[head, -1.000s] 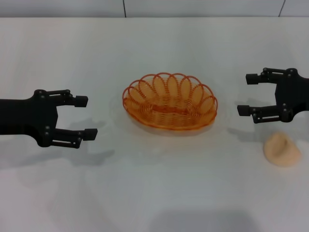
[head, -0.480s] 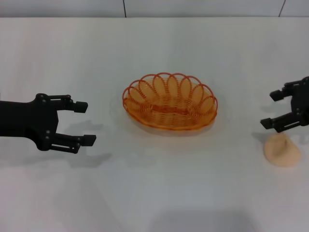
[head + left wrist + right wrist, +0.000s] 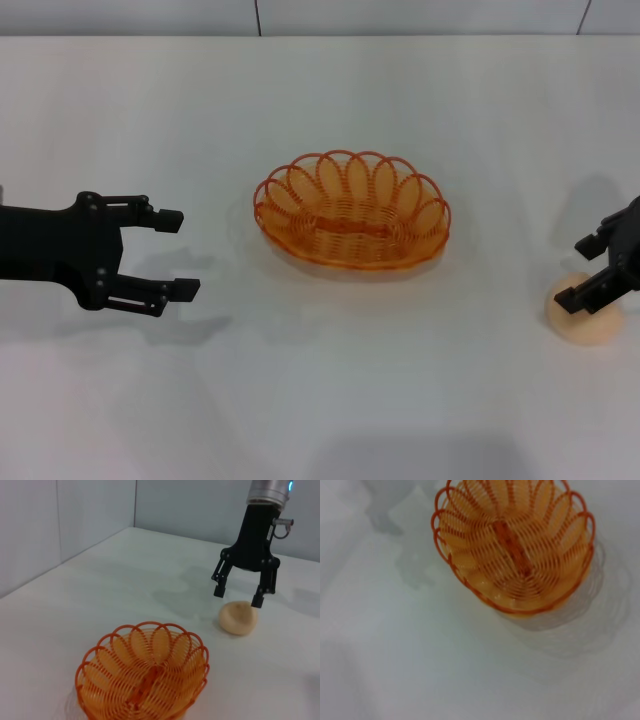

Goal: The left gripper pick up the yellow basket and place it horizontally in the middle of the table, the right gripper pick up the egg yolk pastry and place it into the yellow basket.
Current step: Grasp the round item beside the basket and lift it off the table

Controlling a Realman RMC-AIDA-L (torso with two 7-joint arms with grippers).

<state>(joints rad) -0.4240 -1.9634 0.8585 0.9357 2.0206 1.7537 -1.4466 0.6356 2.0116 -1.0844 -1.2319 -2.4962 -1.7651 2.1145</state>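
Observation:
The yellow basket (image 3: 352, 258) lies lengthwise and empty on the middle of the white table (image 3: 320, 400); it also shows in the left wrist view (image 3: 145, 675) and the right wrist view (image 3: 515, 545). My left gripper (image 3: 178, 252) is open and empty, left of the basket and apart from it. The egg yolk pastry (image 3: 590, 320) sits on the table at the right edge. My right gripper (image 3: 576, 272) is open and hangs right over the pastry. In the left wrist view the right gripper (image 3: 238, 596) has its fingertips just above the pastry (image 3: 239, 618), one on each side of its top.
Grey wall panels (image 3: 300, 15) run along the table's far edge. Bare tabletop lies between the basket and the pastry and in front of the basket.
My right gripper has moved right and down from beside the basket to just over the pastry. My left gripper stayed almost still. The basket has not moved.

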